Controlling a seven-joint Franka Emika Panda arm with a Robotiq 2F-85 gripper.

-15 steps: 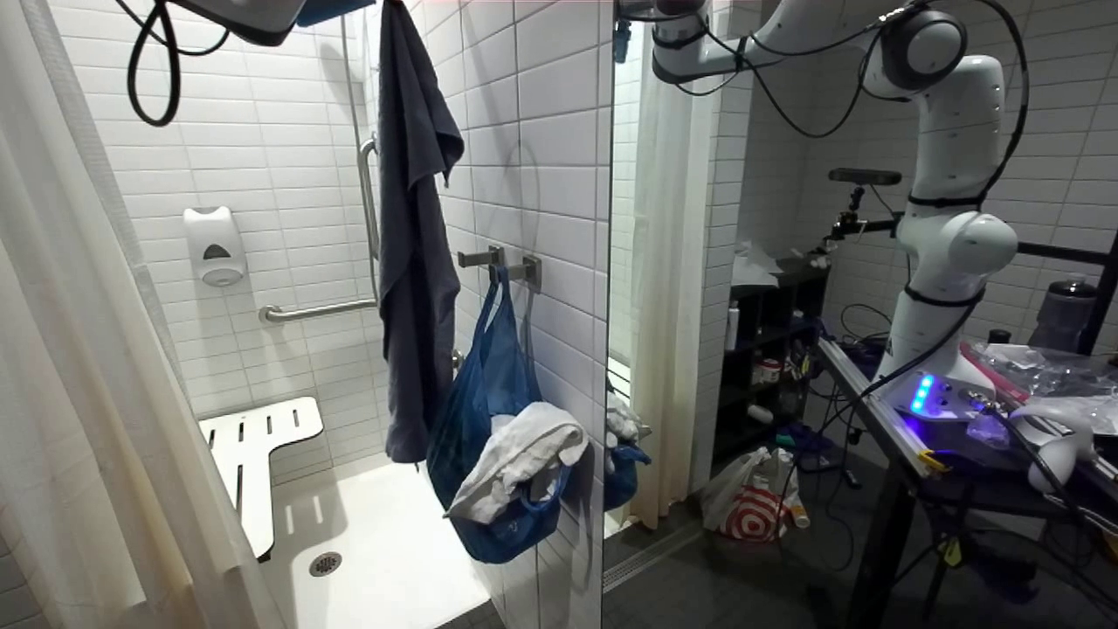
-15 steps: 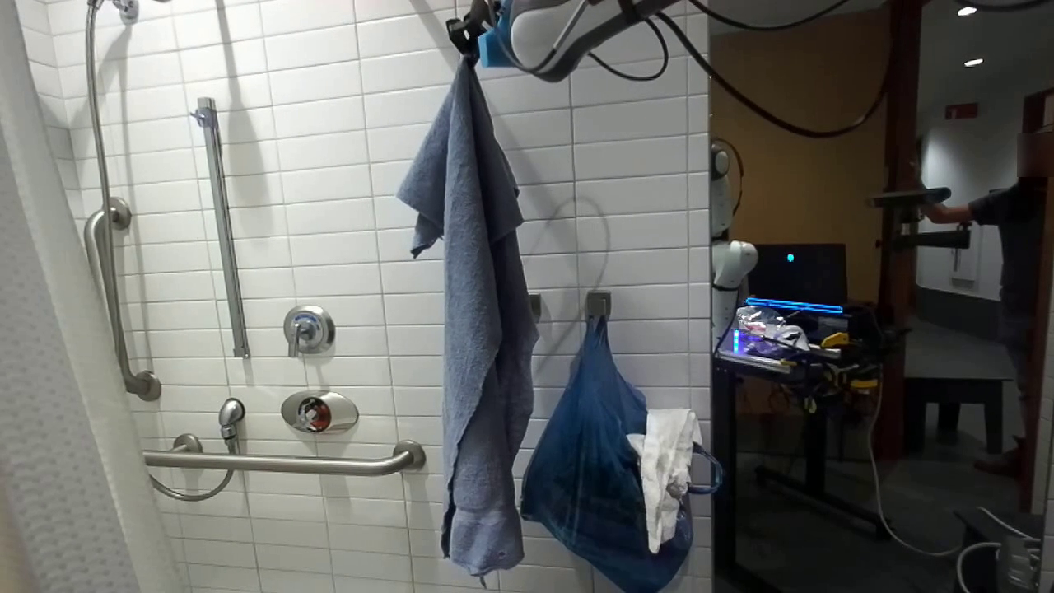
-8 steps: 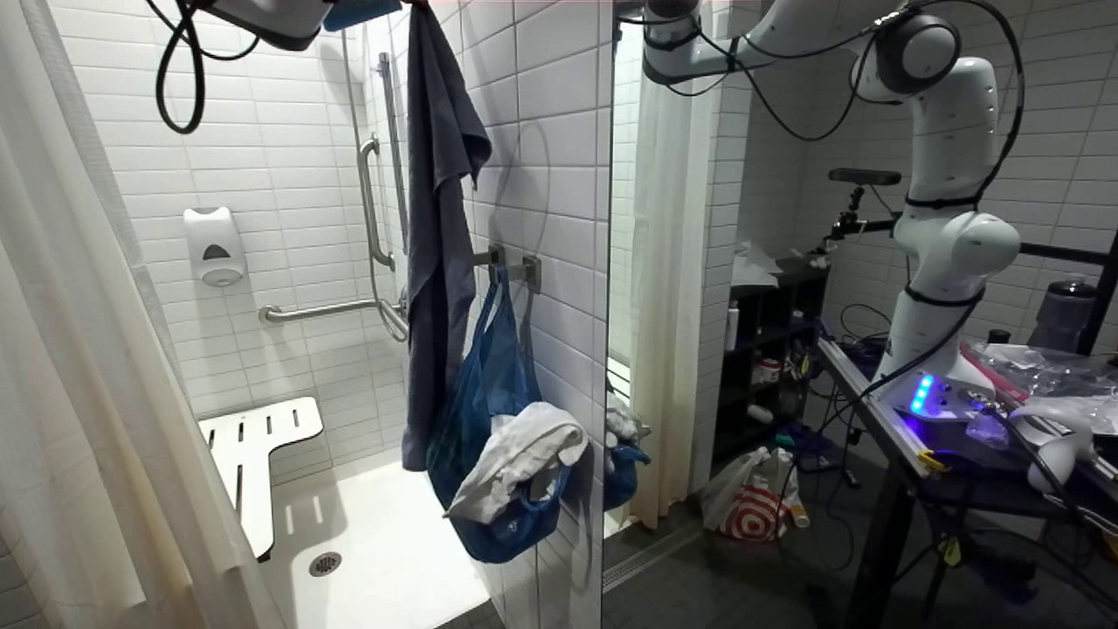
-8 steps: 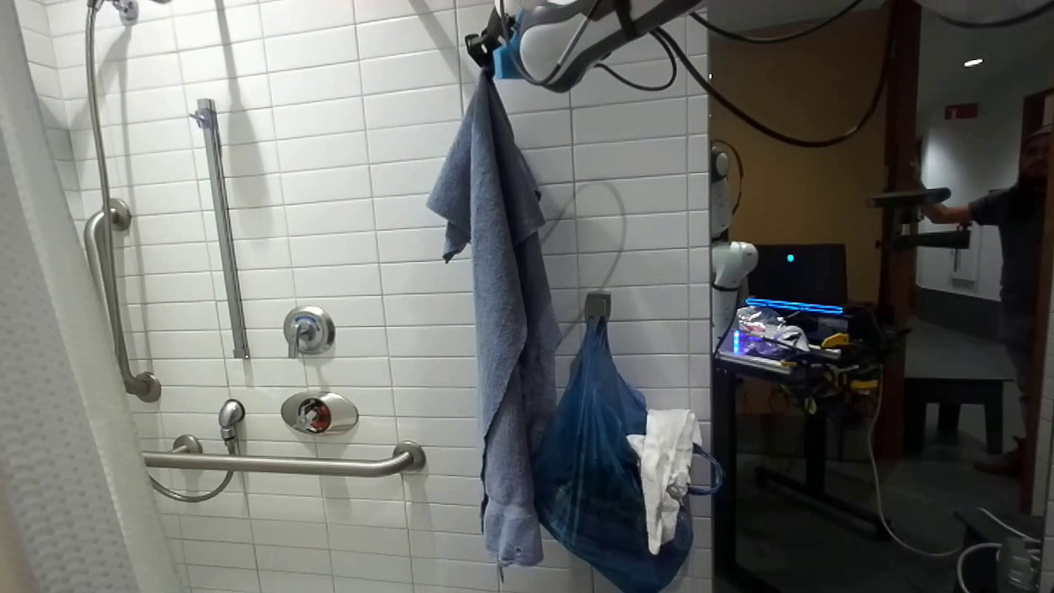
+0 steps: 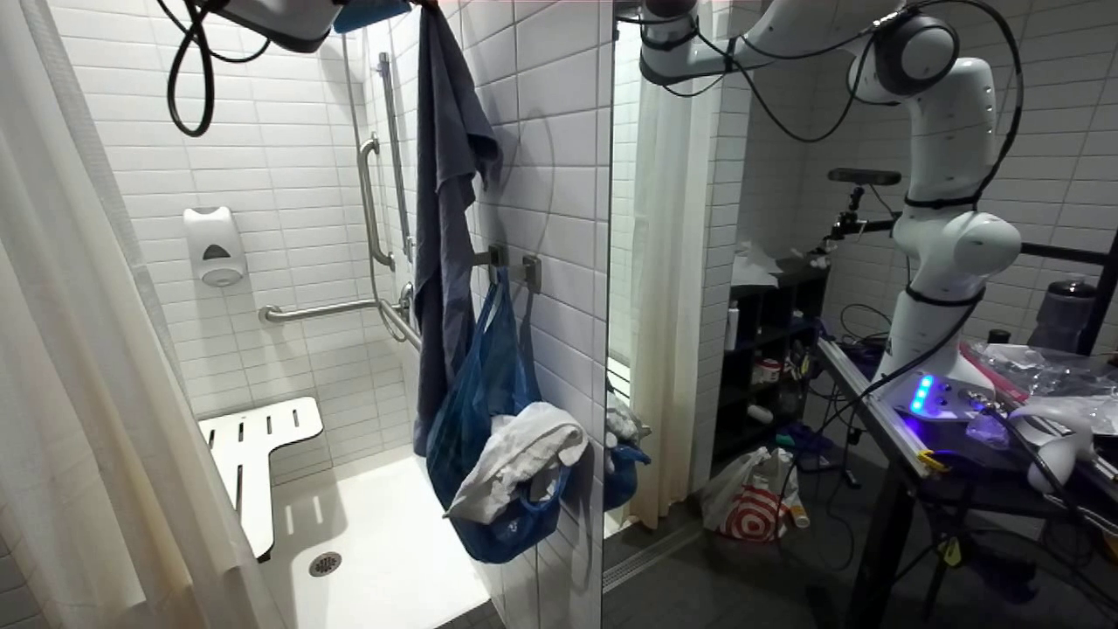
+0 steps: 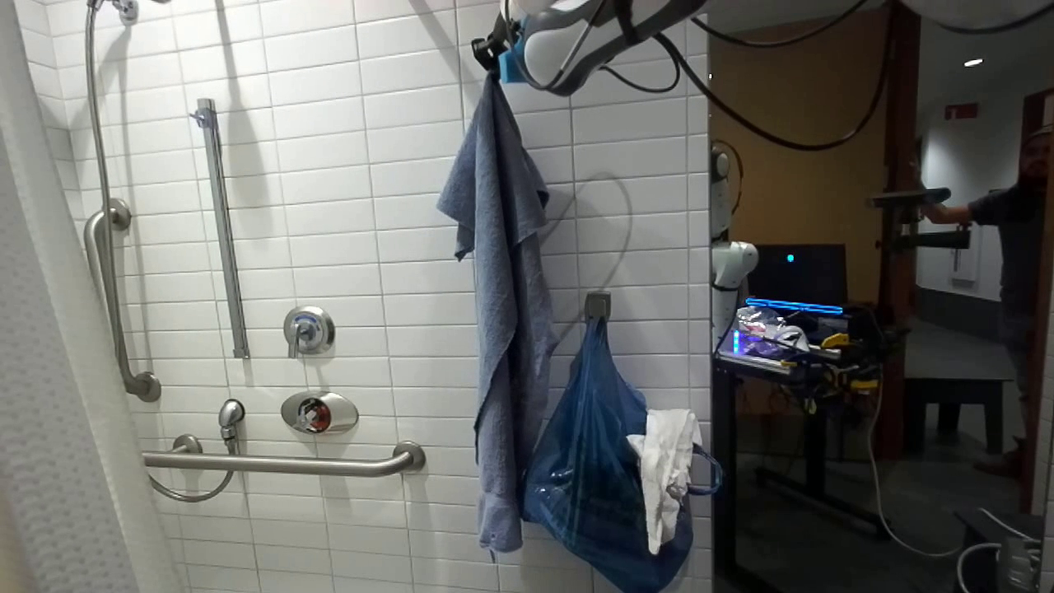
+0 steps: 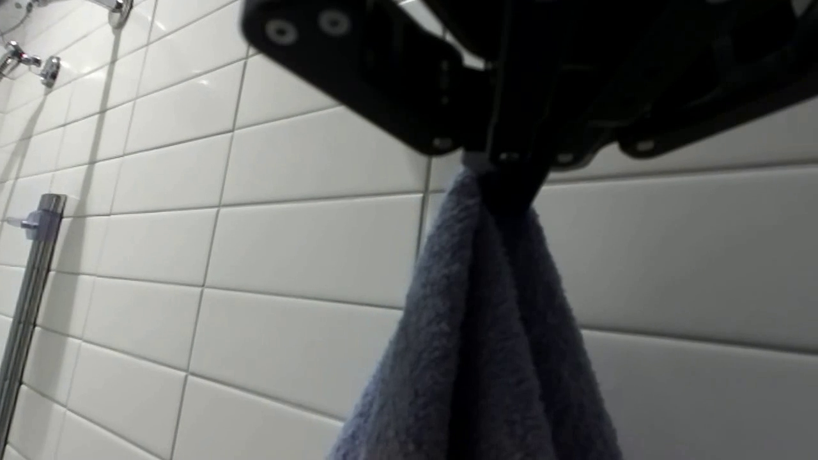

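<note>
My gripper [image 6: 489, 56] is shut on the top of a blue-grey towel [image 6: 510, 329] near the top of an exterior view. In the wrist view the dark gripper [image 7: 501, 172] comes in from above, and the bunched towel [image 7: 415, 358] hangs from its fingertips. The towel [image 5: 441, 227] hangs long and loose in front of the white tiled wall in both exterior views. Its lower part overlaps the edge of a blue mesh bag [image 6: 585, 461]. I cannot tell whether they touch. The bag [image 5: 489, 376] hangs from a square metal wall hook [image 6: 599, 305].
A white cloth [image 6: 665, 469] hangs out of the bag. A second hook [image 5: 496, 256] sits close beside the towel. Grab bars [image 6: 329, 466], a shower valve [image 6: 310, 330], a shower curtain [image 5: 105, 349] and a folding seat [image 5: 253, 437] stand around. A mirror [image 5: 664, 577] borders the wall.
The gripper and towel have moved right and slightly down in both exterior views, closer to the bag. The towel's lower end has swung a little. The bag has stayed on its hook.
</note>
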